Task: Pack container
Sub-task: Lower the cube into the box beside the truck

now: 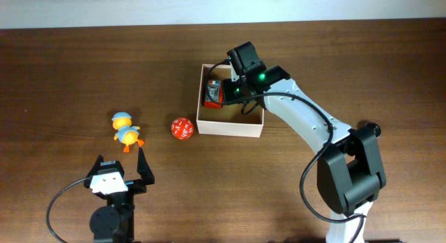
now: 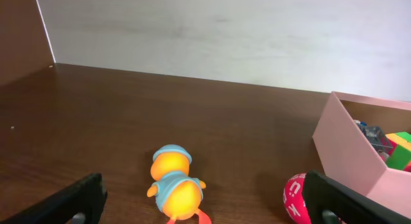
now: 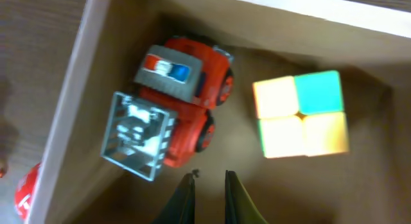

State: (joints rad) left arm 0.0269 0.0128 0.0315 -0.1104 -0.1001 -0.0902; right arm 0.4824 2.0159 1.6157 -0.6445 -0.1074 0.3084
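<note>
The container is a square white box with a tan inside, at the table's middle. In it lie a red toy truck and a coloured cube. My right gripper hangs over the box's inside, and in the right wrist view its fingers are almost together with nothing between them, just below the truck. An orange duck in a blue cap and a red ball lie left of the box. My left gripper is open and empty, near the front edge, with the duck ahead of it.
In the left wrist view the ball lies beside the right finger and the box wall rises at the right. A pale wall runs behind the dark wooden table.
</note>
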